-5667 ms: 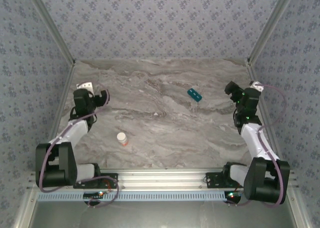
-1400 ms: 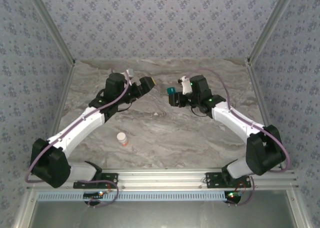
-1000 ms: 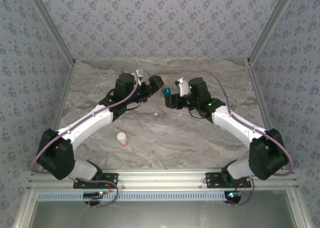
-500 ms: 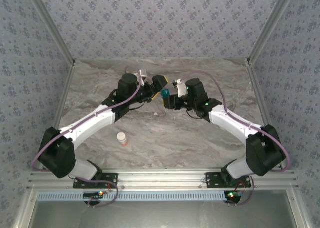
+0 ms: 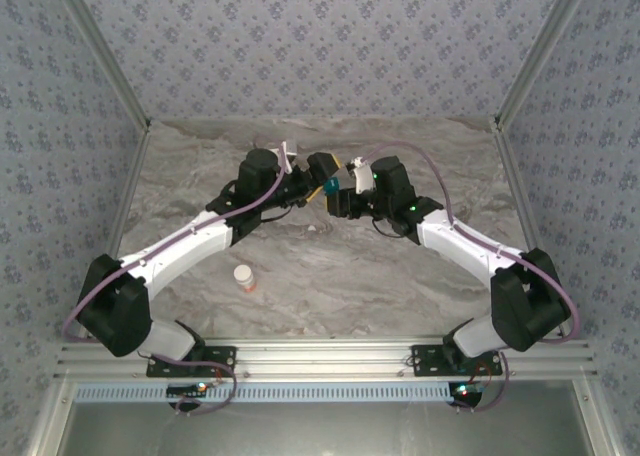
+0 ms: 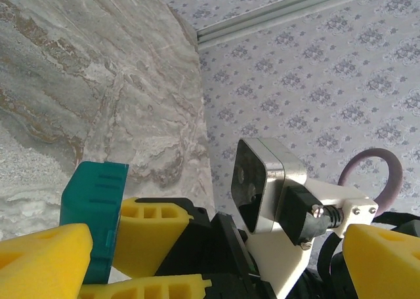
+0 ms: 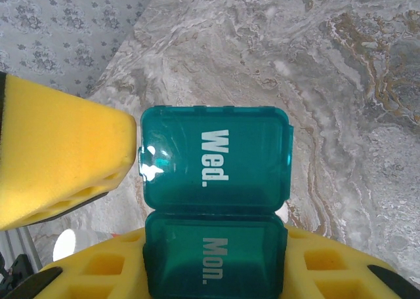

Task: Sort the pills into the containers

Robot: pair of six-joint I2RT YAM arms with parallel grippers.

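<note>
Right tool (image 5: 337,198) clamped on teal pill box (image 7: 216,174) (lids "Wed.", "Mon." showing), above tabletop (image 5: 400,276), well beyond bottle (image 5: 244,277). Left tool (image 5: 325,176) gaped wide, empty, also beyond bottle, one finger (image 7: 59,168) just beside box.

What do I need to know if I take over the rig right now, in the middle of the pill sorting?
The right gripper is shut on the pill box, holding it up off the table.
The left gripper is open, with one of its fingers right beside the box's Wed. lid; contact unclear.
The bottle stands on the table near the left arm, white cap on.
Done: box picked up.
Left: Wed. and Mon. lids look shut; open them, open the bottle, sort the pills.
</note>
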